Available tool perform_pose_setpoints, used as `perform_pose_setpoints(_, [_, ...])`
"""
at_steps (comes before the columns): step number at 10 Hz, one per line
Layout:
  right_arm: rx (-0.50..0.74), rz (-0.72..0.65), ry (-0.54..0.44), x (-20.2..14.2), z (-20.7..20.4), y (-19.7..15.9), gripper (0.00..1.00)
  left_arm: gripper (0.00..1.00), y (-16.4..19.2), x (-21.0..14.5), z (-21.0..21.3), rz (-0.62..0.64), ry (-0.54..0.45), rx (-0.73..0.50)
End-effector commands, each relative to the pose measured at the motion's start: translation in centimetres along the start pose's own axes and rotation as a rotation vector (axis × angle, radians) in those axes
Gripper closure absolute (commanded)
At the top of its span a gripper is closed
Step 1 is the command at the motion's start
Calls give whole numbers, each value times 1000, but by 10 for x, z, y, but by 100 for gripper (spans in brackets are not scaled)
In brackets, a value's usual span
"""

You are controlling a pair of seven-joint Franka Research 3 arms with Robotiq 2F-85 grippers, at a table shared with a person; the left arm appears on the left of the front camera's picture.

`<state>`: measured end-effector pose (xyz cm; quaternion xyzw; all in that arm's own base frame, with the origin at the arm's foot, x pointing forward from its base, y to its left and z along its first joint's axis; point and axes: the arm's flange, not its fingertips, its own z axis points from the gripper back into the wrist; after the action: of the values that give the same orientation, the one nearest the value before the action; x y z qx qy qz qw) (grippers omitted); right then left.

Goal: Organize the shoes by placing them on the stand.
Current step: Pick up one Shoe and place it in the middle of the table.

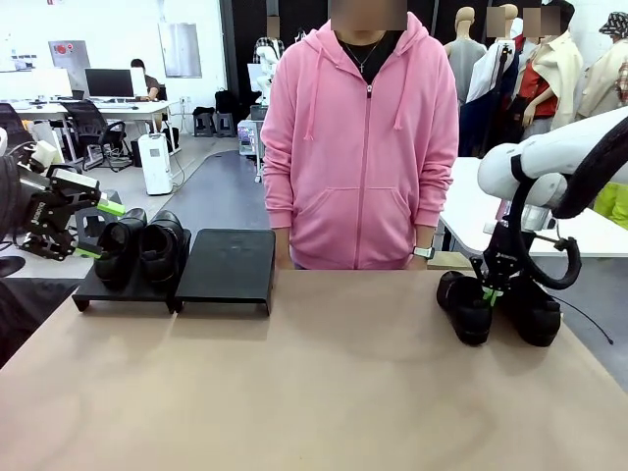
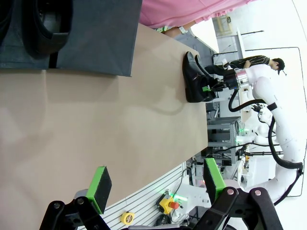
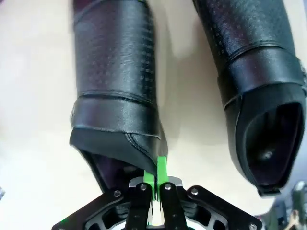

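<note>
**Robot lab in an open-plan workroom**

This is a robotics lab sharing 1 large room with office desks. In the front view a wood-topped table [image 1: 314,392] fills the lower frame. At right a white robot arm [image 1: 559,157] stands over it, its right pincer [image 1: 488,292] clamped on a black shoe [image 1: 466,312]. At upper left is a desk [image 1: 147,106] with a monitor [image 1: 109,82], a person [image 1: 145,78] seated at it and an office chair [image 1: 90,123] close by, all on a smooth grey floor [image 1: 221,196]. At the bottom of the left wrist view, a slotted metal rail [image 2: 144,207] runs beside a yellow box with a red push button [image 2: 169,203].
</note>
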<state>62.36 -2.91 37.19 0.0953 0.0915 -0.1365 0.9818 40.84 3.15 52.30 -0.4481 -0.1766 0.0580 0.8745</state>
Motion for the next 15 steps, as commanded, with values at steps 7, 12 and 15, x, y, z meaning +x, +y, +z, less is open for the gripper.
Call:
perform_pose_setpoints(7, [305,408,-113,-233,50,-65,100,0,1,-1,2,-10,8,3])
perform_pose_setpoints(12, [267,370,-82,-236,41,-69,100,0,1,-1,2,-10,8,3])
perform_pose_setpoints(15, [282,378,-75,-311,6,35,100,0,1,-1,2,-10,8,3])
